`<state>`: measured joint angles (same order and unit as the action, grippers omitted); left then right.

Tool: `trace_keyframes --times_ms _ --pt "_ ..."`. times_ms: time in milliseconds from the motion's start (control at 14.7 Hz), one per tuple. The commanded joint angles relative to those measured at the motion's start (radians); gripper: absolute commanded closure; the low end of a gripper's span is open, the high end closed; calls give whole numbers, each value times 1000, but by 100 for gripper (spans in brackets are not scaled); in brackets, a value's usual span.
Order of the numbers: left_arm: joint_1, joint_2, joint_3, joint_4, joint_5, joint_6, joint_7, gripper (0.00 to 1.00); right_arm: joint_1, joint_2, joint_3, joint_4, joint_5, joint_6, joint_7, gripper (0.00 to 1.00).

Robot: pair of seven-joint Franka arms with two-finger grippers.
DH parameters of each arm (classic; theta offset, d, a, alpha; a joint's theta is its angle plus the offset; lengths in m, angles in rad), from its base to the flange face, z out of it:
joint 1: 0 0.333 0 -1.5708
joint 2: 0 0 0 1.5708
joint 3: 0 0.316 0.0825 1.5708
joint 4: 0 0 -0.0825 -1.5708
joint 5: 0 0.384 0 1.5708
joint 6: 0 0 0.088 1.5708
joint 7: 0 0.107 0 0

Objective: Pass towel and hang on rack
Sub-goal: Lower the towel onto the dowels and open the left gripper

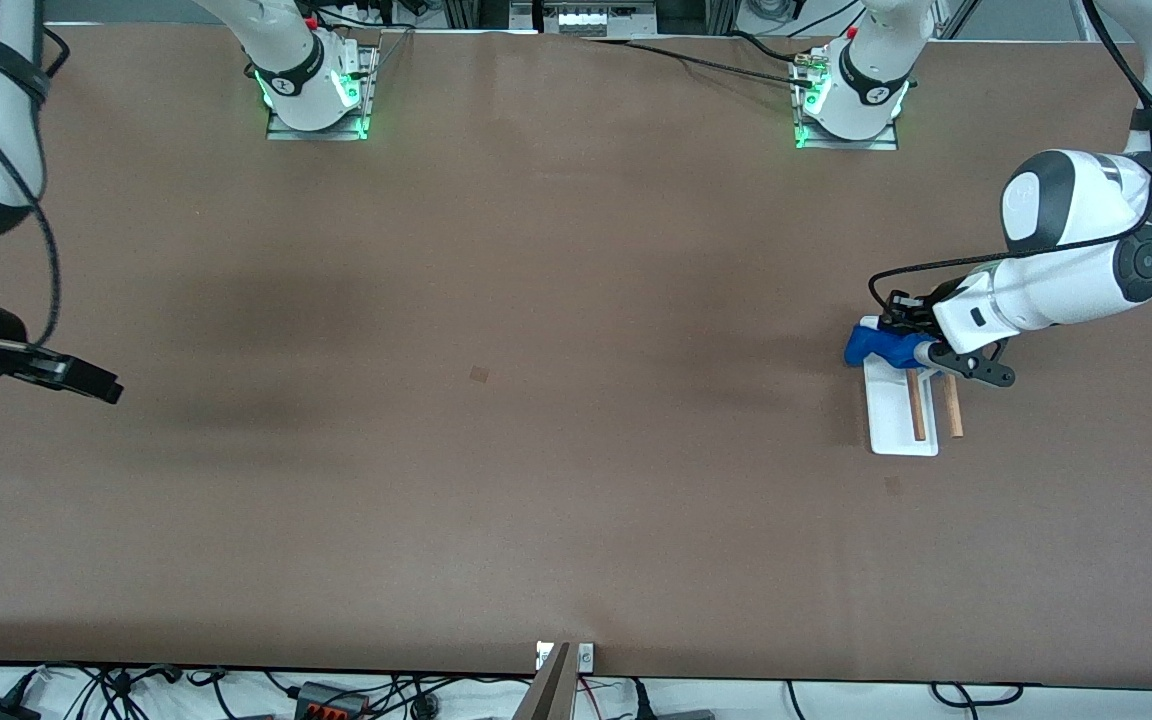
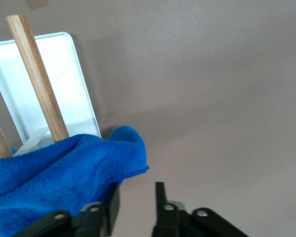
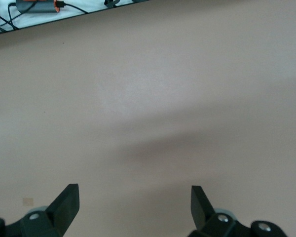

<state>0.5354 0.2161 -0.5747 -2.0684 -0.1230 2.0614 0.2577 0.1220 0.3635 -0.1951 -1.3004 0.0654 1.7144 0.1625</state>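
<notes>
The rack [image 1: 902, 412] is standing on the desk [image 1: 536, 400] toward the left arm's end, its two wooden rods [image 1: 917, 405] running above a flat white base.

The left pincer [image 1: 904, 322] sits over the end of the rack farther from the front camera. In the left wrist view its fingers [image 2: 160, 202] stand a little apart with bare desk showing between them, and the blue towel [image 2: 59, 173] lies against the outside of one finger, not pinched between the two. So the left pincer looks spread and let go of the cloth. The towel is bunched over the rods at that end, with one corner spilling past the edge of the white base toward the desk.

The risk here is the withdrawal. The cloth touches the finger, so a retreat could drag it off the rods or tip the light rack. The towel is also heaped at one end and not spread evenly, so its weight may pull it off by itself. Lifting straight up and away from the cloth seems the safer course.

The right pincer [image 1: 86, 378] moves over bare desk at the right arm's end, fingers [image 3: 66, 200] wide apart, holding nothing.
</notes>
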Motion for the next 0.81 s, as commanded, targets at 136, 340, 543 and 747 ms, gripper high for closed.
trace_keyframes --times_ms 136,340,543,747 --pt "5 -9 -7 100 6 -142 -23 36 -140 -123 150 -100 -45 10 -80 0" --pt "12 -11 -4 162 6 -230 -6 34 -133 -155 155 -134 -88 -7 -87 0" --pt "15 -11 4 215 10 -268 -8 33 -134 -173 155 -167 -90 -15 -133 0" --pt "15 -12 10 290 17 -314 -14 26 -134 -250 155 -271 -91 -6 -132 0"
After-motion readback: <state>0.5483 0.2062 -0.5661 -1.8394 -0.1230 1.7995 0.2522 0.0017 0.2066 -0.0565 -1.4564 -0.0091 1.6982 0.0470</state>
